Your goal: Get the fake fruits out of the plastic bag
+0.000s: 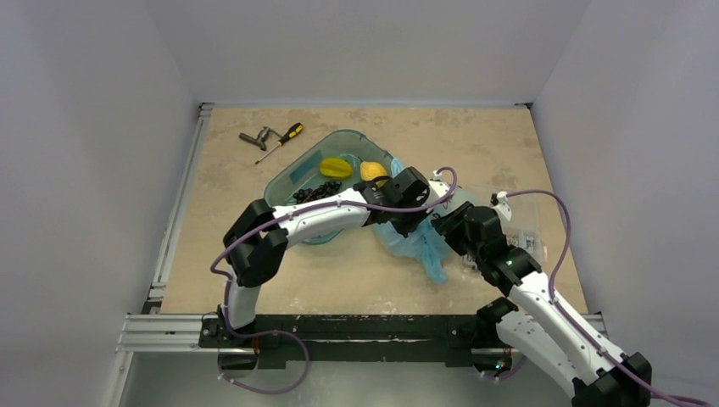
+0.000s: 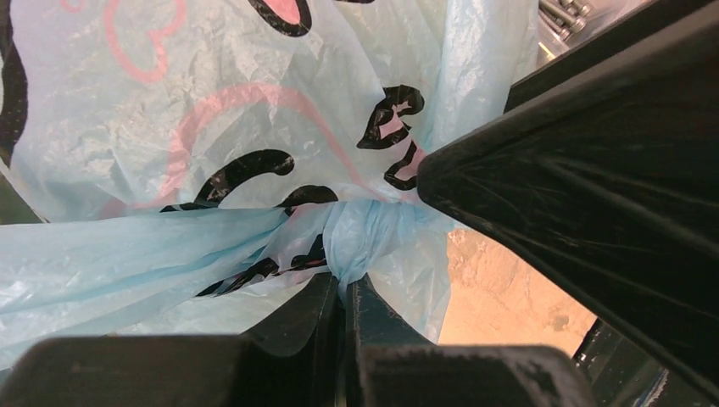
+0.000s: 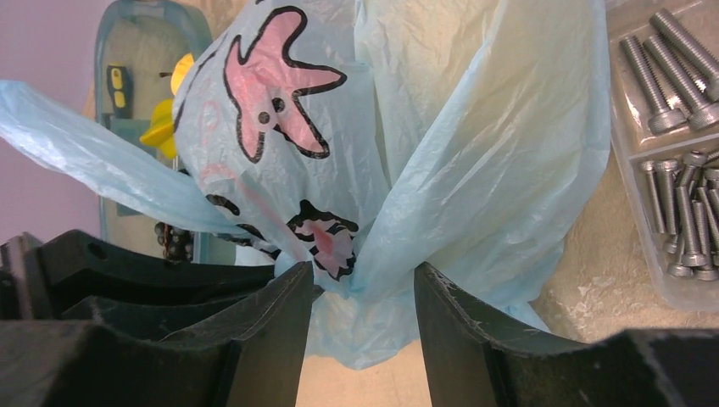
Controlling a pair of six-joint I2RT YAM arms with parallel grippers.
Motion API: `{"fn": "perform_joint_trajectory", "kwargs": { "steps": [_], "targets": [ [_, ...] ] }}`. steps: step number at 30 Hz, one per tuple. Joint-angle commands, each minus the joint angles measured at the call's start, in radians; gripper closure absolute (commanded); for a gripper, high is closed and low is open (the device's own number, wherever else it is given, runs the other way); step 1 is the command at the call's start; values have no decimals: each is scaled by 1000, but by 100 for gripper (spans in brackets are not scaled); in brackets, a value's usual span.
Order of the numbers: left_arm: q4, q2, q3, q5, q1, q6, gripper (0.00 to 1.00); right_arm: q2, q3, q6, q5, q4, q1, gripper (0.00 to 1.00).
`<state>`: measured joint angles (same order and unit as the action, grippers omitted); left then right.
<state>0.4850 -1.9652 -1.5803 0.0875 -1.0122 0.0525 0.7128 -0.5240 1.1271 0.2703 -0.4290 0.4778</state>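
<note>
I am opening the thin light-blue printed plastic bag (image 1: 421, 248) on the table (image 1: 272, 287) beside the teal plastic tray (image 1: 284, 175): left jaws pinch its gathered neck, right jaws stand open around it and must close, then pull.

Overhead view looks down from behind; both wrist views closely share the plastic bag (image 3: 475, 170).

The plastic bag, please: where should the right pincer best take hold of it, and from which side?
Probably the plastic bag's gathered neck, approached from the right arm's side: the film bunches narrow there, between the right pincer's open fingers.
</note>
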Motion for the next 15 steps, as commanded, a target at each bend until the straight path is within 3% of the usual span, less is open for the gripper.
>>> {"fn": "perform_joint_trajectory", "kwargs": {
  "steps": [1,6,12,15],
  "targets": [
    [-28,76,-8,43,1,21,99,32,7,24,-3,54,3,54],
    [-31,89,-1,32,1,14,100,71,30,32,-22,111,3,60],
    [-40,115,15,-23,1,26,100,79,61,67,-69,159,3,86],
    [-40,125,16,-78,10,86,100,45,21,67,2,81,3,99]
  ]
}}
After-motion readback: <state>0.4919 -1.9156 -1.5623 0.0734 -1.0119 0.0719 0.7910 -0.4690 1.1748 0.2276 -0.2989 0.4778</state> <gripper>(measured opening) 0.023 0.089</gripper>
